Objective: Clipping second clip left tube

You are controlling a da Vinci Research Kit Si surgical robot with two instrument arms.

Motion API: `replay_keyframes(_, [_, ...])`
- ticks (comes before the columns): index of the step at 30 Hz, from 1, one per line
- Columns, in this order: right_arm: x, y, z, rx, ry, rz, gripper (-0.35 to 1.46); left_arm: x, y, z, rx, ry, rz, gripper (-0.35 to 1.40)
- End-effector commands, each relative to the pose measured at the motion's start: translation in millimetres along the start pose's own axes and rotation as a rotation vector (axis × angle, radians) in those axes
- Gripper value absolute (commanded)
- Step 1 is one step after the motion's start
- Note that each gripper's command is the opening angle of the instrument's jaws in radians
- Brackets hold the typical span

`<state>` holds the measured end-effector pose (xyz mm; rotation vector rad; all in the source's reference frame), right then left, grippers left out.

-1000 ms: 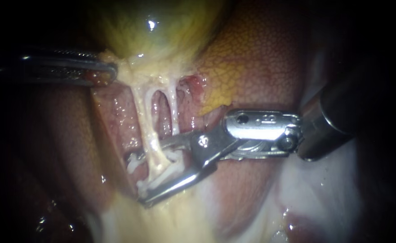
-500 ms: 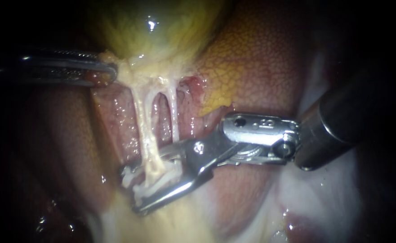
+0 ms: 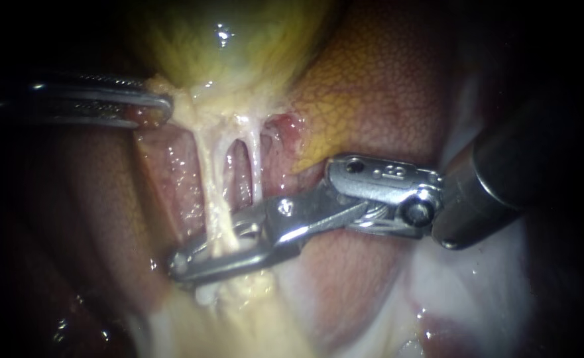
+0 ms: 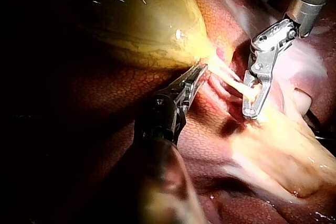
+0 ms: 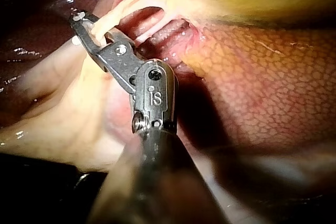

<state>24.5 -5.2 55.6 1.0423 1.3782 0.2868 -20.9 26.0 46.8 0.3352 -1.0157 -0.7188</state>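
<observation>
Two pale tubes run down from the yellow-green gallbladder (image 3: 232, 46): the thicker left tube (image 3: 212, 192) and the thinner right tube (image 3: 256, 166). My right instrument (image 3: 184, 264) comes in from the right. Its jaws lie pressed together across the lower part of the left tube, which is squeezed between them. A small white piece (image 3: 204, 293) shows just under the jaws. My left instrument (image 3: 156, 106) is shut on the pale tissue at the gallbladder's neck. In the right wrist view the right instrument (image 5: 84, 24) grips the tube (image 5: 113, 17). In the left wrist view the left instrument (image 4: 198, 73) holds the neck.
Mottled red-orange liver (image 3: 384, 93) lies behind and to the right of the tubes. Pale fatty tissue (image 3: 238, 318) spreads below the right jaws. White tissue (image 3: 457, 285) lies under the right shaft (image 3: 497, 179).
The right jaws, open around the left tube with a white clip between them, have closed down on the tube and slid slightly left. The left instrument has not moved.
</observation>
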Motion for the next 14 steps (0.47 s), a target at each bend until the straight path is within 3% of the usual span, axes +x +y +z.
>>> replay_keyframes(1, [-0.1,0.2,-0.1,0.004,-0.002,-0.002,-0.35,0.0,0.0,0.0,0.0,0.0,0.0,-0.35])
replay_keyframes(14, [-0.4,0.4,-0.1,0.01,-0.005,-0.005,-0.35,0.0,0.0,0.0,0.0,0.0,0.0,-0.35])
